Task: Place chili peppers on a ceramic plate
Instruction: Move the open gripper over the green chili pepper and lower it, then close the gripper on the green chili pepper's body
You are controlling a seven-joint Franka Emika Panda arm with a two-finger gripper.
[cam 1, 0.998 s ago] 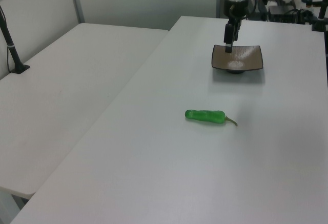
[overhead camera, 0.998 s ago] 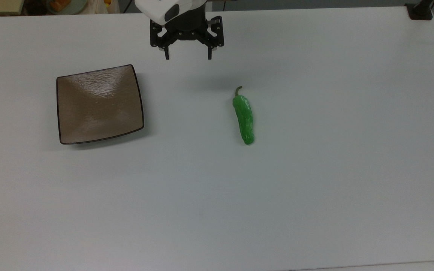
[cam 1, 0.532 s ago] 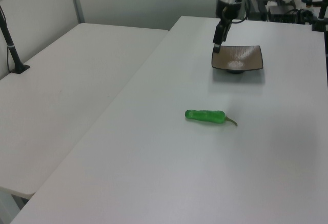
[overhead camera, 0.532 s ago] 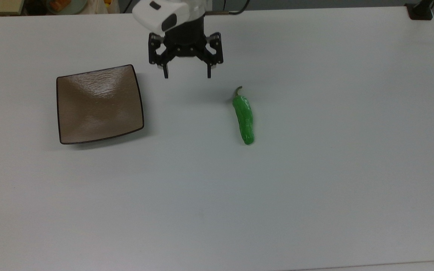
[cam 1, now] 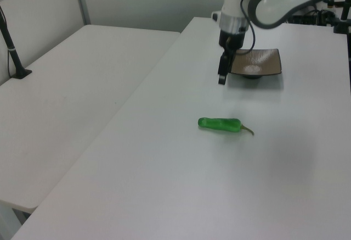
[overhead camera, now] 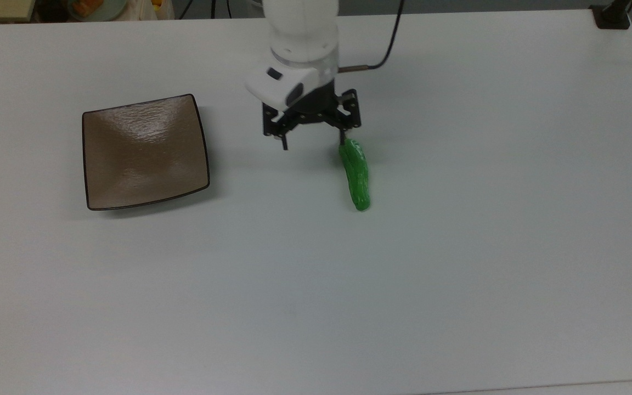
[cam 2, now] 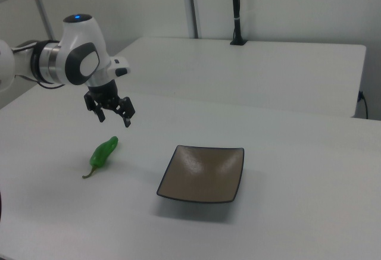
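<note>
since earlier frames, gripper [overhead camera: 312, 140] carried away from table's far edge toward chili pepper [overhead camera: 355, 173]; pepper and ceramic plate [overhead camera: 144, 151] unmoved.

top view: gripper seen beside pepper's stem end, jaws spread wide, nothing held; plate well apart from pepper, toward top view's left, bare.

left view: gripper [cam 1: 221, 78] raised above table [cam 1: 164, 163], between plate [cam 1: 255, 62] and pepper [cam 1: 219, 124].

right view: gripper [cam 2: 114, 116] hung above pepper [cam 2: 103, 152], not touching; plate [cam 2: 203, 174] near pepper.

step judged: approach before grasp. next move calls for centring over pepper's body, descent, closing across it.
</note>
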